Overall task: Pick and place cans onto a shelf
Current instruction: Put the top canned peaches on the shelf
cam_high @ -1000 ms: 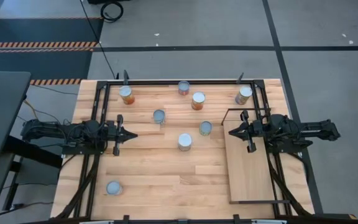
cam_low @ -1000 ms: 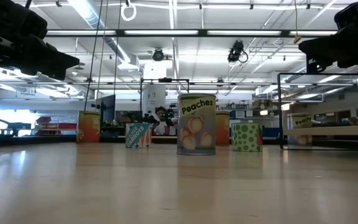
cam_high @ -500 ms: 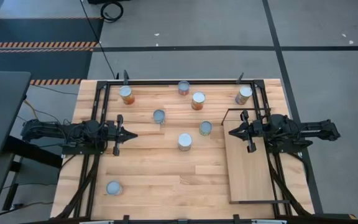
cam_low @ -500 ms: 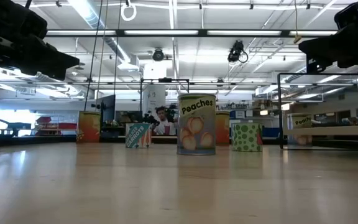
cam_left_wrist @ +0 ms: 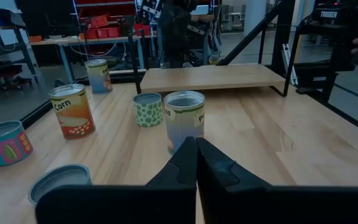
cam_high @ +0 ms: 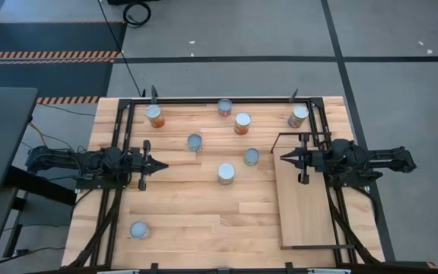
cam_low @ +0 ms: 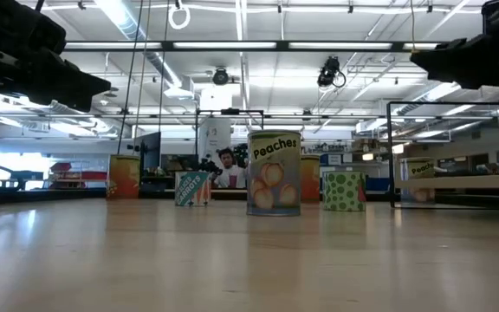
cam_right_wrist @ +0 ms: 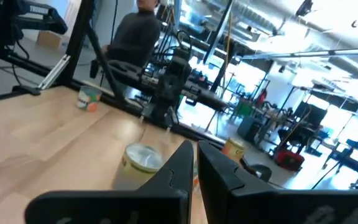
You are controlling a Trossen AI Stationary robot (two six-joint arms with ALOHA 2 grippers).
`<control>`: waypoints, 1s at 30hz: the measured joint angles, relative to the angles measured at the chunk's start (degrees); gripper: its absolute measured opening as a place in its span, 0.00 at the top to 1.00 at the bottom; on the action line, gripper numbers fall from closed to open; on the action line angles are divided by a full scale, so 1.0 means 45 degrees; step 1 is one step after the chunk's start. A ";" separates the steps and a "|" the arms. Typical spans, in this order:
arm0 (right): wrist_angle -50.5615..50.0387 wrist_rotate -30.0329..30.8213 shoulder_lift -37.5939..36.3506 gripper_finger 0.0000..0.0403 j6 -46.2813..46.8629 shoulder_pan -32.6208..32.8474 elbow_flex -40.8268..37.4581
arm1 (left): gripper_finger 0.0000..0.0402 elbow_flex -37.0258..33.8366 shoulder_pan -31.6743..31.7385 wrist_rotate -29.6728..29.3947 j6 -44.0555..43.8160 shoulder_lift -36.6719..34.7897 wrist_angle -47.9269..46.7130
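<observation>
Wooden tabletop (cam_high: 188,209) carries eight scattered cans (cam_high: 226,173); shelf (cam_high: 305,205) empty. Right end effector (cam_high: 284,157) and left end effector (cam_high: 163,165), both pressed together, hover empty. Risk: approaching without spreading the fingers knocks a can over.

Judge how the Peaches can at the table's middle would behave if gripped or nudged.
The Peaches can stands upright on a flat base, so it probably resists tipping, though on its side it would roll. Its metal walls likely stay stiff. The smooth label may slip between the left gripper fingers.
</observation>
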 joint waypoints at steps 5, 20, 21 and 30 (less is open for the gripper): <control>0.1502 0.0442 0.0000 0.93 0.0042 -0.0002 0.0000 | 0.99 -0.0002 0.0000 0.0000 0.0002 -0.0002 0.0002; 0.6091 0.1903 0.0342 0.94 0.7964 0.0010 0.0554 | 0.99 -0.0002 0.0000 0.0002 0.0004 -0.0002 0.0002; 0.5992 0.2040 0.0537 0.95 0.7785 0.0010 0.0880 | 0.99 -0.0005 0.0000 0.0000 0.0004 -0.0005 0.0000; -0.0476 0.8276 0.4377 0.94 0.7524 -0.0169 0.6103 | 0.99 -0.0002 0.0002 0.0002 -0.0001 -0.0005 0.0000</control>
